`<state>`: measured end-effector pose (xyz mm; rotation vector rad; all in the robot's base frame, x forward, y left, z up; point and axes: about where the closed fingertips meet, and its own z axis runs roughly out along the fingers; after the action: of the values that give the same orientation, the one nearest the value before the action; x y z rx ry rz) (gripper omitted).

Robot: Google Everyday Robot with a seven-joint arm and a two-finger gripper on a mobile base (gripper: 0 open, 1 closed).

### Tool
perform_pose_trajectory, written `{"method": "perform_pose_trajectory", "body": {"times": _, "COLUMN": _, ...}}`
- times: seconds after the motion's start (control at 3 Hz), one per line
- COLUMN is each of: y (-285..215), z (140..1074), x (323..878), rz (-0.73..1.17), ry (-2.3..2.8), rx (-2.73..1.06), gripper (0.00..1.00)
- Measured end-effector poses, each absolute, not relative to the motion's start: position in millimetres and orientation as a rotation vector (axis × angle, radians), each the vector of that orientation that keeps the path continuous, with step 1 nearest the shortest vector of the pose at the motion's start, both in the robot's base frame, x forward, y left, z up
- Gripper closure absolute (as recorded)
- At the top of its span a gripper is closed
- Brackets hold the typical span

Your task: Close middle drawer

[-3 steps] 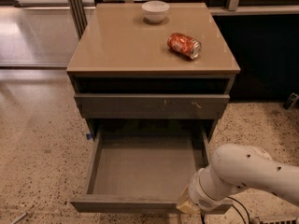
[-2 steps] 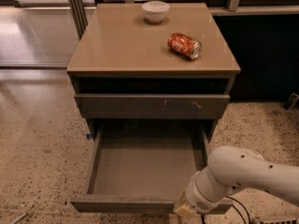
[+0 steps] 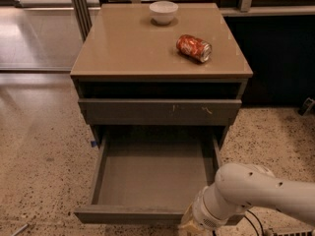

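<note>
The middle drawer [image 3: 147, 176] is a wide grey-brown shallow tray, pulled far out of the cabinet and empty inside. Its plain front [image 3: 125, 214] faces me at the bottom of the view. My white arm [image 3: 256, 191] comes in from the lower right. My gripper [image 3: 190, 223] is at the right part of the drawer's front edge, low in the view and partly cut off by the frame edge. Above the open drawer sits another drawer front with pale scratch marks [image 3: 160, 111], nearly flush with the cabinet.
The cabinet top [image 3: 128, 48] carries a white bowl [image 3: 163, 12] at the back and a red can [image 3: 194, 48] lying on its side. Speckled floor [image 3: 44, 171] lies to the left and right. A dark wall panel [image 3: 280, 58] stands at the right.
My arm's end has shifted slightly left and down along the drawer's front edge. The drawer has not visibly moved.
</note>
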<state>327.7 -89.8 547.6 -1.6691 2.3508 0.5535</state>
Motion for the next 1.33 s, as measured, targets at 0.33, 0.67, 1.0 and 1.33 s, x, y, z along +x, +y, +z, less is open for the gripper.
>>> {"method": "perform_pose_trajectory", "body": {"times": 0.33, "y": -91, "z": 538, "x": 327, "rz": 0.573, "ry": 2.341, "rx": -1.677, "gripper": 1.00}}
{"method": "perform_pose_trajectory", "body": {"times": 0.67, "y": -93, "z": 523, "x": 334, "rz": 0.597, "ry": 2.307, "rx": -1.677, "gripper": 1.00}}
{"method": "perform_pose_trajectory", "body": {"times": 1.0, "y": -97, "z": 511, "x": 346, "rz": 0.598, "ry": 2.284, "rx": -1.626, "gripper": 1.00}}
{"method": "perform_pose_trajectory", "body": {"times": 1.33, "y": -92, "z": 503, "x": 337, "rz": 0.671, "ry": 2.283, "rx": -1.544, "gripper": 1.00}}
